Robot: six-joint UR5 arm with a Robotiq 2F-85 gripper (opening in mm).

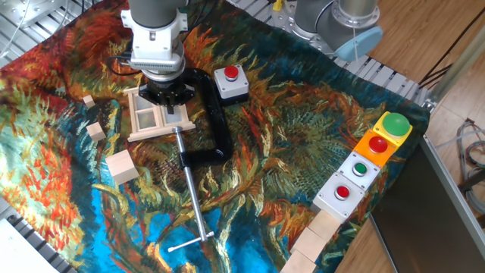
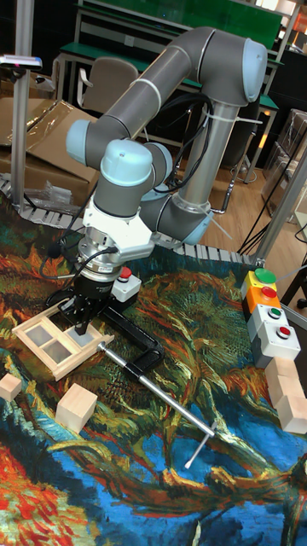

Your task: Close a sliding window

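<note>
The small pale unfinished-wood sliding window [image 1: 152, 116] [image 2: 58, 337] lies flat on the worktop [image 1: 288, 152], directly beneath the black two-finger end effector [image 1: 168, 100] [image 2: 83, 322]; its roughly square frame holds at least three rectangular panes and a flat base strip along the near edge. The end effector points straight down over the pane nearest the black C-shaped clamp [image 1: 211, 121] [image 2: 132, 335], its tips at or just above the frame; whether the fingers are spread or pressed together cannot be told from either view. Just beyond the end effector sits a grey box with a red button [image 1: 231, 82]. The fixed view shows the panes from above, together with small plain wooden cubes [image 1: 122, 167] on the far side of the window from the clamp. The tall fixed view alone shows the grey arm [image 2: 183, 94] arching over the scene; both views show the clamp's long steel screw rod [image 2: 158, 388].
</note>
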